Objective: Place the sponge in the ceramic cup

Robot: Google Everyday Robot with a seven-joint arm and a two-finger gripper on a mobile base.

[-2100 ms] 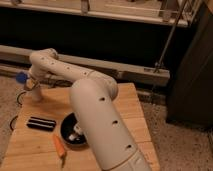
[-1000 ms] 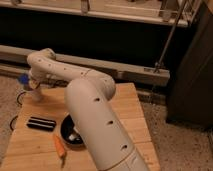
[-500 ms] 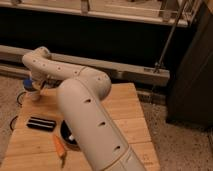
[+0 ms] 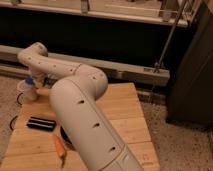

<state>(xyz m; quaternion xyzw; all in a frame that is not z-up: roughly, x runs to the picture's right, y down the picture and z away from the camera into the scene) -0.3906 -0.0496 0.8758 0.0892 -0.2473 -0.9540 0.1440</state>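
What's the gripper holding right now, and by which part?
The gripper, just above the ceramic cup, is shut on the sponge; which part the jaws pinch is hidden.

Wooden table [image 4: 125,107], seemingly matt arm [image 4: 82,112]

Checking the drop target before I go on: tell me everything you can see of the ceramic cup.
The ceramic cup is small, pale white and cylindrical, with the look of glazed ceramic. It is tilted to the left at the far left edge of the wooden table. Its handle cannot be made out. The gripper, shut on the blue sponge, hangs right over its rim and hides part of the mouth. Whether the sponge touches the cup cannot be told.
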